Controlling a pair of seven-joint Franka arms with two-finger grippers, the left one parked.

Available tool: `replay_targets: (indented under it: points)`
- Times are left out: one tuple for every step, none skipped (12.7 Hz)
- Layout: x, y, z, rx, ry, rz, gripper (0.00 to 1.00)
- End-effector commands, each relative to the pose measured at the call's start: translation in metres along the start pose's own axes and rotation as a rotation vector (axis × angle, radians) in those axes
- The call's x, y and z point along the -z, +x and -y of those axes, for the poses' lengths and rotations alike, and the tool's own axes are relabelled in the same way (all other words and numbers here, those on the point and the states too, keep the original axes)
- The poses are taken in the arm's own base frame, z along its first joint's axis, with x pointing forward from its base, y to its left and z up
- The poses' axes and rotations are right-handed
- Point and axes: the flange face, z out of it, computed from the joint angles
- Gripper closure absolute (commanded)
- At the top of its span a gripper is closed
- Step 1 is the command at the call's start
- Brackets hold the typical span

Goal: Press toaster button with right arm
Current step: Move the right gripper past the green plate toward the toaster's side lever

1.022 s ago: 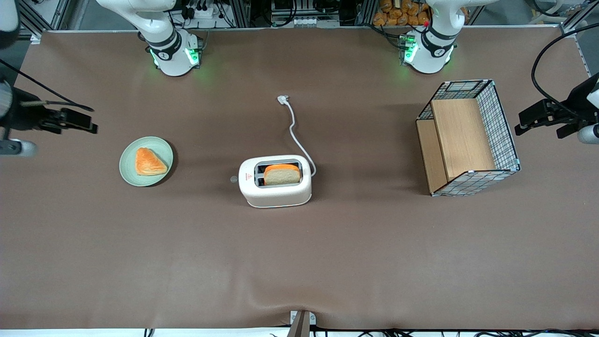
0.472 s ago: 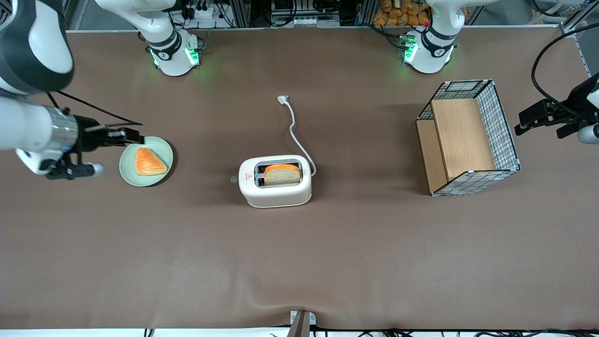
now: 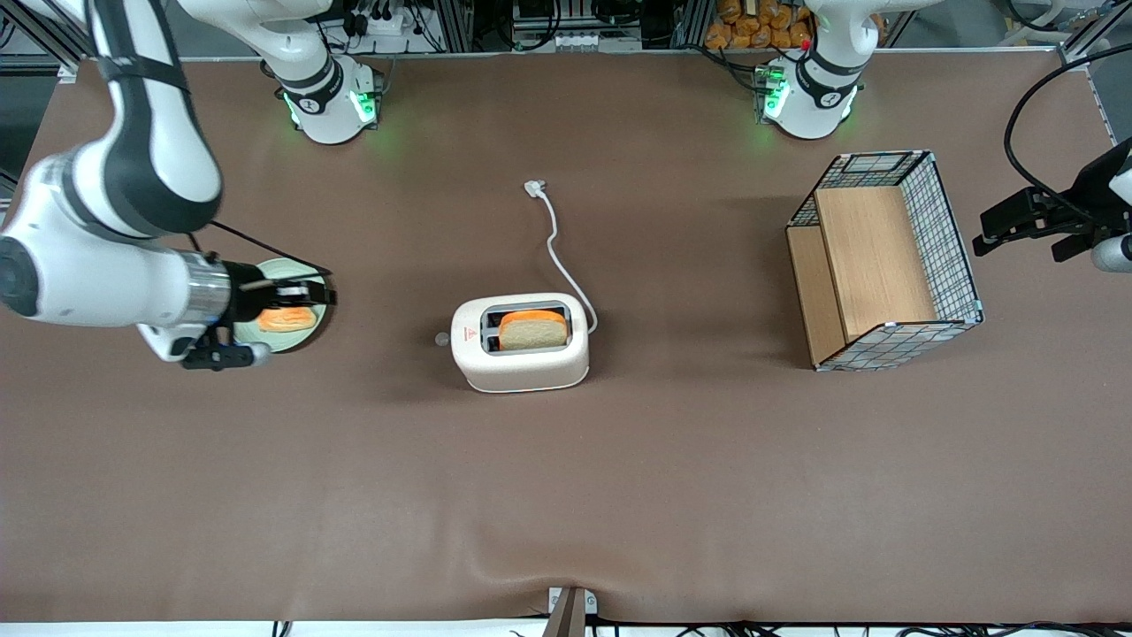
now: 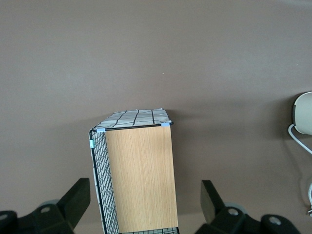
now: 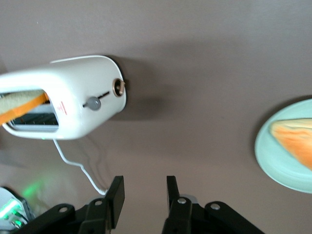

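Note:
The white toaster stands mid-table with a bread slice in one slot. Its small grey button sticks out of the logo end, which faces the working arm's end of the table. My right arm reaches in high, and its gripper is open and empty above the green plate, well short of the button. In the right wrist view the open gripper points toward the toaster, whose grey button sits beside a round dial.
The plate holds an orange pastry, also seen in the right wrist view. The toaster's white cord runs away from the front camera to a plug. A wire-mesh wooden box stands toward the parked arm's end.
My right arm has swung in from the table's edge toward the toaster, and the gripper now hangs over the plate. The toaster and bread have not moved.

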Motion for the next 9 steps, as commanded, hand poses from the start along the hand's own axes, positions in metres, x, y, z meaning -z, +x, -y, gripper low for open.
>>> replay_targets:
  points:
    - [-0.030,0.002,0.032,-0.056,0.017,-0.027,0.62]
    - [-0.039,0.006,0.040,-0.061,0.014,-0.042,0.68]
    - [-0.049,0.011,0.042,-0.060,0.012,-0.046,0.76]
    - [-0.053,0.013,0.045,-0.060,0.021,-0.053,0.87]
    - [-0.057,0.012,0.054,-0.052,0.030,-0.055,0.96]
    - [-0.065,0.013,0.061,-0.043,0.029,-0.055,1.00]
    - [-0.071,0.014,0.068,-0.031,0.026,-0.065,1.00]
    - [-0.079,0.019,0.068,-0.033,0.025,-0.076,1.00]
    - [-0.083,0.023,0.069,-0.033,0.024,-0.089,1.00]
